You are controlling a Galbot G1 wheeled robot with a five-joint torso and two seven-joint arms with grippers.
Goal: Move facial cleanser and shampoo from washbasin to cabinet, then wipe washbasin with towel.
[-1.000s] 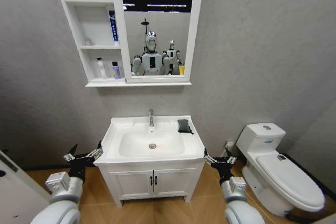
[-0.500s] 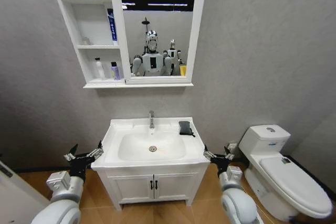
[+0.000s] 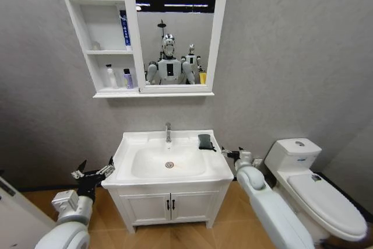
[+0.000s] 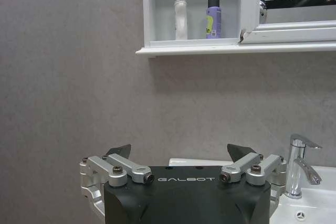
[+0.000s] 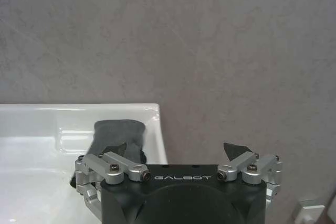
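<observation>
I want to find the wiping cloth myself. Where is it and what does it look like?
Look at the white washbasin under the mirror. On its back right corner, right of the chrome tap, lies the towel. It is a small folded cloth, the one dark thing on the white top.

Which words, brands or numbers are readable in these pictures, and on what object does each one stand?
"GALBOT": on the black body of the left gripper.
"GALBOT": on the black body of the right gripper.
Labels on the white bottle, the purple bottle and the blue tube in the cabinet: too small to read.
</observation>
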